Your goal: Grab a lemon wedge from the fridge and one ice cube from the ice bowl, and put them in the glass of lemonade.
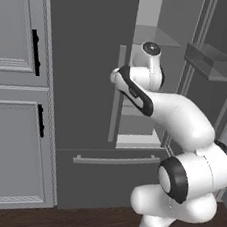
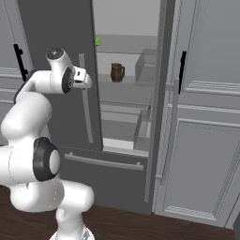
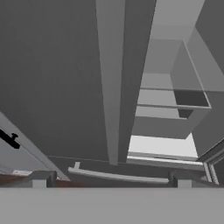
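The fridge [image 1: 87,57] [image 2: 70,112] [image 3: 52,65] stands with its left door closed and its right door swung open. The lemon wedge [image 2: 98,41] is a tiny yellow-green speck at the left end of an upper glass shelf. My gripper [image 2: 82,78] [image 3: 111,180] hovers open and holding nothing in front of the left door's long bar handle [image 3: 111,87], below the wedge and to its left. In the hand view the two fingertips [image 3: 40,178] stand wide apart, facing the door handle and the lower shelves. The glass of lemonade and the ice bowl are out of view.
A brown mug [image 2: 117,72] sits on the middle shelf. The open right door [image 2: 159,93] carries bins [image 1: 210,59]. The bottom drawer's handle [image 1: 115,160] [image 3: 118,176] runs below. Panelled grey cabinets [image 1: 14,73] [image 2: 206,117] flank the fridge, above a dark wood floor [image 2: 140,225].
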Controlling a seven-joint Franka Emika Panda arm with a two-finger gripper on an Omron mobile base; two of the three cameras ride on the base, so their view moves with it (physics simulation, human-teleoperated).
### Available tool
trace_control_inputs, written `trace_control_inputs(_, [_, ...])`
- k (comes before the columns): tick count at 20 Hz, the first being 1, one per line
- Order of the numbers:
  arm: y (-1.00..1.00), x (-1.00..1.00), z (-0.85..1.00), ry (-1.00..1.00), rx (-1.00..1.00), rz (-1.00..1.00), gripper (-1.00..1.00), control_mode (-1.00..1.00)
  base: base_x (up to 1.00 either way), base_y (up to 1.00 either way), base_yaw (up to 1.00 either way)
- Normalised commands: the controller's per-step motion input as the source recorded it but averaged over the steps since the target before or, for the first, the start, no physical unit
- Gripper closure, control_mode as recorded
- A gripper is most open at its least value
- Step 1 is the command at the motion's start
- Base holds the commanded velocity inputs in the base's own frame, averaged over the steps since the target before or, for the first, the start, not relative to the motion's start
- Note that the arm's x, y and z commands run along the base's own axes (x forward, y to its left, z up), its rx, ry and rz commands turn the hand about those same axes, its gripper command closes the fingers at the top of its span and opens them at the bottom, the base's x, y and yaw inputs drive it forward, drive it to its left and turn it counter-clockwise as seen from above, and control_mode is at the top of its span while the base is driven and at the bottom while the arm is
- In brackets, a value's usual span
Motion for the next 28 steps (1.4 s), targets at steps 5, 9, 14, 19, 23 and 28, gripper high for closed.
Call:
trace_control_inputs(5, [0.12,0.67,-0.44,0.00,0.00,0.00,-1.00,-1.00,0.00,0.00,0.00])
trace_control_inputs(9, [0.21,0.71,-0.28,-0.02,0.00,0.00,-1.00,-1.00,0.00,0.00,0.00])
trace_control_inputs(14, [0.02,0.27,0.23,-0.09,0.00,0.00,-1.00,-1.00,0.00,0.00,0.00])
trace_control_inputs(19, [0.00,0.09,0.38,-0.05,0.00,0.00,-1.00,-1.00,0.00,0.00,0.00])
trace_control_inputs(23, [-0.05,0.51,-0.10,-0.03,0.00,0.00,-1.00,-1.00,0.00,0.00,0.00])
trace_control_inputs(28, [0.00,0.48,-0.21,-0.03,0.00,0.00,-1.00,-1.00,0.00,0.00,0.00])
